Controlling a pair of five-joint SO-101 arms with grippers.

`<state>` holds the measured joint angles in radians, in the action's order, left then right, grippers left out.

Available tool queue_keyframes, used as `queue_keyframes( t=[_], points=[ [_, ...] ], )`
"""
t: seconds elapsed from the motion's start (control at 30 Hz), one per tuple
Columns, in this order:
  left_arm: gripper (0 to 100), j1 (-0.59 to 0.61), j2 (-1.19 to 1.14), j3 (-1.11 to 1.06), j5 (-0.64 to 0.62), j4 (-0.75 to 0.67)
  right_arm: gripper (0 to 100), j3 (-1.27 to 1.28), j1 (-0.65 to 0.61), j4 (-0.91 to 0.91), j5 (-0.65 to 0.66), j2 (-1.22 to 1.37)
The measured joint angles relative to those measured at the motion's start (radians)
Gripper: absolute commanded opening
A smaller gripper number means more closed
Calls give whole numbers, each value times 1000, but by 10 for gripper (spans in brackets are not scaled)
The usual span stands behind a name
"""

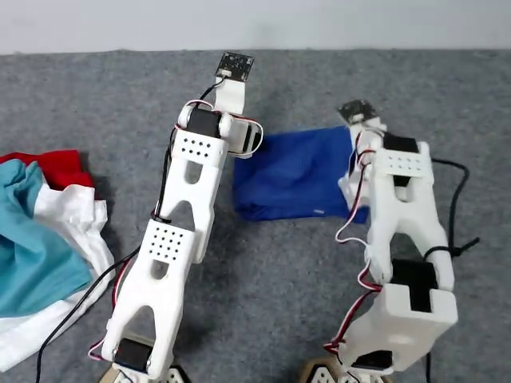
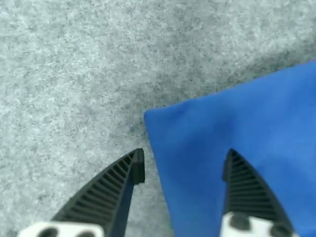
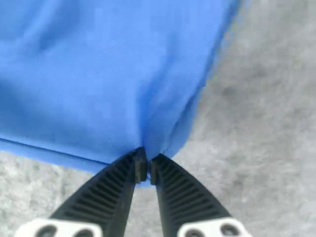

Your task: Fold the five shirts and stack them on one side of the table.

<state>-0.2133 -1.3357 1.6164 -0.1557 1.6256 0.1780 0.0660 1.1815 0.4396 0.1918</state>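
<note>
Black fingers [image 3: 118,182] of the right gripper [image 3: 146,160] are pinched shut on a fold at the edge of the blue shirt [image 1: 299,171], which lies folded on the grey felt-like table [image 1: 279,303] between the 2 arms. Over the shirt's corner the left gripper [image 2: 185,158] hangs wide open, 1 finger above cloth, 1 above table. Well apart, beyond the left arm [image 1: 180,231], lie heaped teal, white and red shirts [image 1: 36,247]. Behind runs a pale wall [image 1: 255,24].

The right gripper [image 3: 145,165], with black ribbed fingers [image 3: 111,190] on pale grey bases, is pinching a small ridge of the bright blue cloth shirt [image 3: 98,74] right at the garment's edge. Creases are running away from the pinch across the fabric. The shirt is lying on the grey, felt-like table [image 3: 261,128], which is showing beside its hem.
</note>
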Motion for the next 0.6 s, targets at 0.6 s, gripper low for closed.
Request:
queue_keyframes(
  t=[0.6],
  points=[
    [258, 0, 0, 0, 0, 0, 166, 120, 78, -61, 3, -20]
  ],
)
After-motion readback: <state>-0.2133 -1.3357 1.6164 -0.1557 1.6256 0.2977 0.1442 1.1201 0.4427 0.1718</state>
